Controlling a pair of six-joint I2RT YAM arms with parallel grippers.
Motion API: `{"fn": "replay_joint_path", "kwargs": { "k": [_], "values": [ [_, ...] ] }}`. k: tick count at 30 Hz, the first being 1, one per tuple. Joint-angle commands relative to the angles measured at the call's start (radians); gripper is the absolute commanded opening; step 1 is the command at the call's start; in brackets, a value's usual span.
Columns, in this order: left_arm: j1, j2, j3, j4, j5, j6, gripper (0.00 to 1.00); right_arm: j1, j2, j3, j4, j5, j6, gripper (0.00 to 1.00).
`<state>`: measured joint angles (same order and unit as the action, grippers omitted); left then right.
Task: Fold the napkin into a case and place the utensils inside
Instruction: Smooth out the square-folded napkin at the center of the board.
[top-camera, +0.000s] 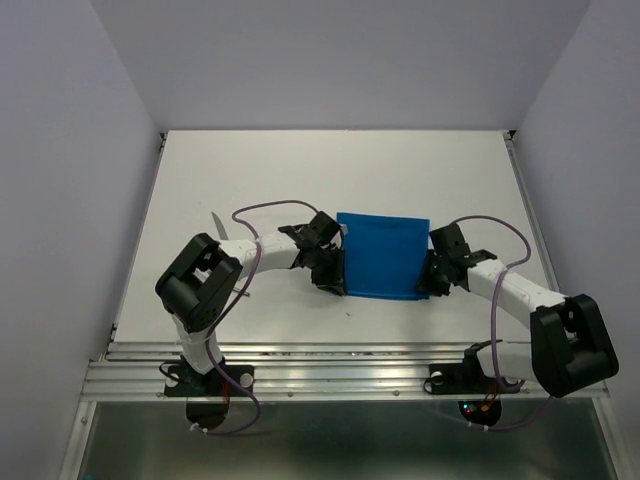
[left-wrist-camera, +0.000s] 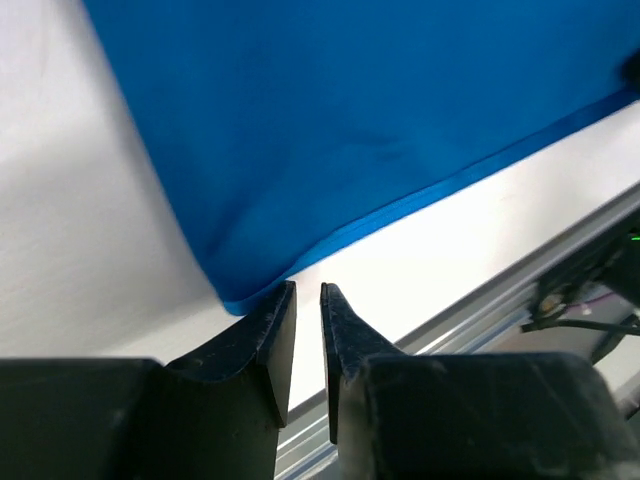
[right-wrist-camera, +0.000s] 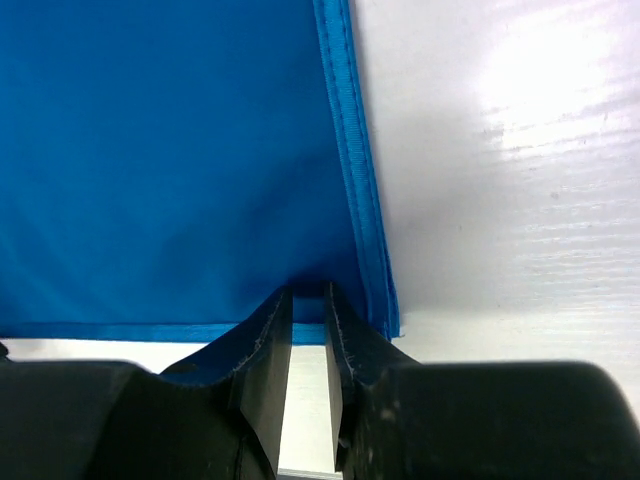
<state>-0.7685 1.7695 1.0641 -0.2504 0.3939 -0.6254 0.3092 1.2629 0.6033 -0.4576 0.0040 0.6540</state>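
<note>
Two end effectors sit at the near corners of the blue napkin (top-camera: 382, 255), which lies flat in the middle of the bench (top-camera: 300, 170).
The left end effector (left-wrist-camera: 308, 290) has its jaws a narrow slit apart, bare bench showing between them and the cloth's corner touching one tip. The right end effector (right-wrist-camera: 308, 292) straddles the near hem by the right corner; whether it pinches the cloth cannot be told.
</note>
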Motion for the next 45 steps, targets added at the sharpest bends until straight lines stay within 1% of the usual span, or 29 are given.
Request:
{"fn": "replay_joint_path", "kwargs": {
  "k": [1,3,6,9,12,15,20,26,29,34,38,41,45],
  "values": [
    [-0.008,0.021,-0.073,0.016,-0.029,0.009,0.27,0.001,0.016,-0.016,0.042,0.008,0.012,0.25],
    [-0.008,0.050,-0.095,0.029,-0.044,0.006,0.26,0.001,0.030,-0.020,0.046,0.008,0.015,0.25],
    [-0.009,0.059,-0.079,0.027,-0.043,0.007,0.22,0.001,0.032,-0.016,0.045,0.007,0.015,0.24],
    [-0.011,0.018,-0.047,-0.009,-0.059,0.016,0.22,0.001,0.015,-0.005,0.030,0.013,0.013,0.24],
    [-0.011,-0.067,0.010,-0.084,-0.082,0.042,0.23,0.001,-0.006,0.013,0.010,0.021,0.010,0.25],
    [-0.009,-0.113,0.063,-0.105,-0.108,0.055,0.24,0.001,-0.020,0.030,-0.015,0.030,0.009,0.25],
    [0.011,-0.104,0.092,-0.112,-0.139,0.053,0.24,0.001,-0.048,0.058,-0.032,0.040,0.012,0.25],
    [0.017,-0.084,0.050,-0.046,-0.144,0.039,0.24,0.001,-0.040,0.064,-0.032,0.051,0.007,0.25],
    [0.018,-0.039,0.030,-0.032,-0.132,0.044,0.23,0.001,-0.023,0.055,-0.020,0.048,0.009,0.25],
    [0.017,0.042,-0.050,0.022,-0.118,0.046,0.23,0.001,0.012,0.021,0.023,0.042,0.012,0.25],
    [0.015,0.073,-0.072,0.033,-0.119,0.043,0.20,0.001,0.044,0.004,0.040,0.037,0.016,0.25],
    [0.017,0.051,-0.093,0.033,-0.115,0.043,0.20,0.001,0.049,0.004,0.043,0.040,0.013,0.25],
    [0.015,-0.036,-0.099,-0.009,-0.125,0.046,0.20,0.001,0.033,0.036,0.027,0.045,-0.001,0.25]
  ]
}}
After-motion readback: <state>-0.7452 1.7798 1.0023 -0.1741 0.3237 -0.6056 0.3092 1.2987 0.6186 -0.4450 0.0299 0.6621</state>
